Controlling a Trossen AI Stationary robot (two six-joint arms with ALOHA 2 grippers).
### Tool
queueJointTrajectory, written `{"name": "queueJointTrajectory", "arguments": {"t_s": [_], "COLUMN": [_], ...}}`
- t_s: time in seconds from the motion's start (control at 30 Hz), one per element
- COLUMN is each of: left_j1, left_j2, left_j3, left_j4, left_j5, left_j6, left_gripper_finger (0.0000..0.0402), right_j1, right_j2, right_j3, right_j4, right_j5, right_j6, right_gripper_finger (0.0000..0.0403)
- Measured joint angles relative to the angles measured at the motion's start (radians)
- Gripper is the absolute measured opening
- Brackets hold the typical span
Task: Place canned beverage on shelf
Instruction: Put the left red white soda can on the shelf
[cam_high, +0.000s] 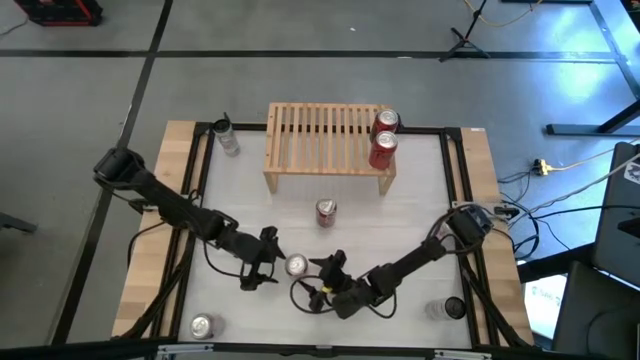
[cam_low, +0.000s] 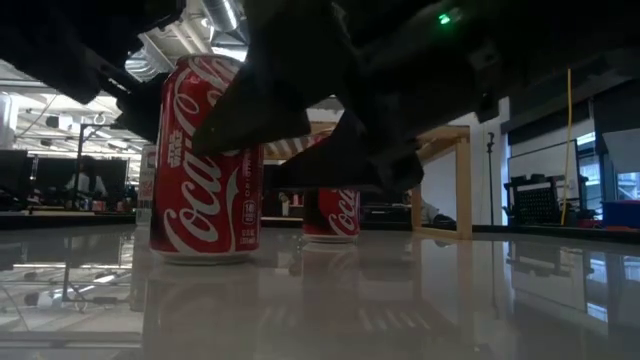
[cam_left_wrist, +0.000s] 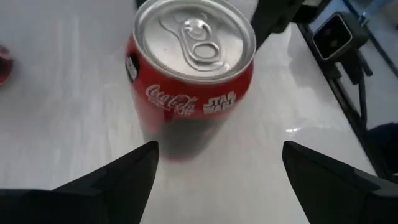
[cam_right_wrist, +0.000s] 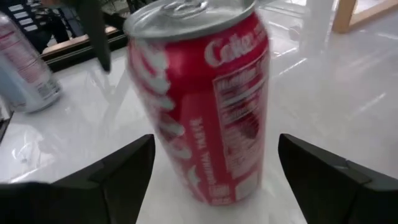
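Near the worktop's front edge, a rigid, slick, probably weighty cola can (cam_high: 297, 265) stands upright between the wide-open, empty left gripper (cam_high: 268, 262) and right gripper (cam_high: 327, 270), best gripped mid-body.

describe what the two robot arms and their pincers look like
Both the left arm and right arm are dark, slim and jointed, with black cables looping along them. Each pincer, the left pincer and right pincer, ends in two flat, dark, wedge-shaped fingers. A small green light glows on one arm's underside.
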Motion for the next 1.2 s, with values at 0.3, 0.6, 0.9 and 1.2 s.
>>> {"name": "queueJointTrajectory", "arguments": {"t_s": [0.3,0.6,0.9,1.2], "left_j1": [0.015,0.018,0.020,0.020], "left_j2": [0.073,0.087,-0.062,-0.244], "left_j3": [-0.001,-0.001,0.047,0.179], "left_j4": [0.131,0.132,-0.041,-0.245], "left_j5": [0.024,0.061,0.083,0.109], "left_j6": [0.055,0.055,0.028,-0.014], "left_gripper_finger": [0.0335,0.0335,0.0335,0.0335], "right_j1": [-0.027,-0.036,-0.042,-0.041], "right_j2": [0.006,0.006,-0.069,-0.216], "right_j3": [0.001,0.001,-0.001,0.000], "right_j4": [0.019,0.026,0.033,-0.019], "right_j5": [-0.010,-0.031,-0.031,-0.075], "right_j6": [-0.099,-0.110,-0.126,-0.126], "right_gripper_finger": [0.0330,0.0305,0.0256,0.0264]}}
